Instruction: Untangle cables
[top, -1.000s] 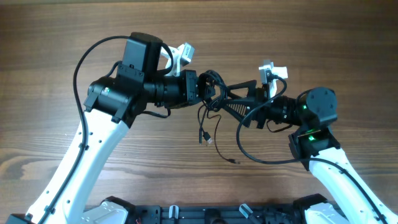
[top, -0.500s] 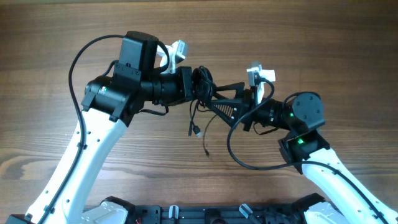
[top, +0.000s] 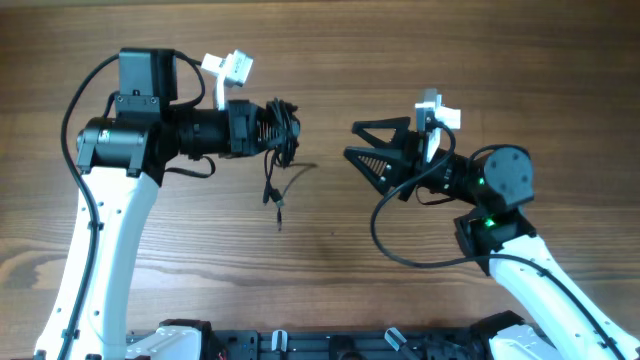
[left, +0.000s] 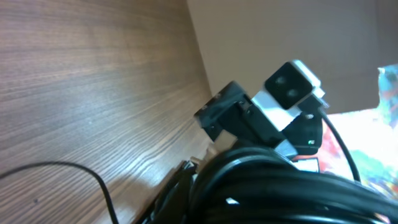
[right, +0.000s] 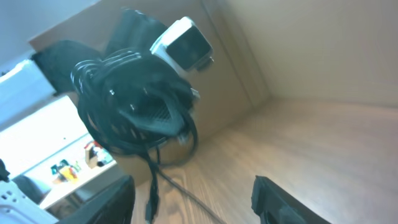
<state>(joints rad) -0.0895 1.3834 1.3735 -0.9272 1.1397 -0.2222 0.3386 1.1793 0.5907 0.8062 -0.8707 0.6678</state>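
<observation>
Both arms have drawn apart: the left gripper (top: 274, 128) is clamped on the bundled cables (top: 291, 135), whose loose ends dangle just beneath it over the table (top: 500, 60). Facing it, well apart, the right gripper (top: 350, 140) stands open and empty

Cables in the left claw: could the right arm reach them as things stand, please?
Probably yes. The right claw is open and faces the cables, which the left claw holds; only bare table lies between them.
</observation>
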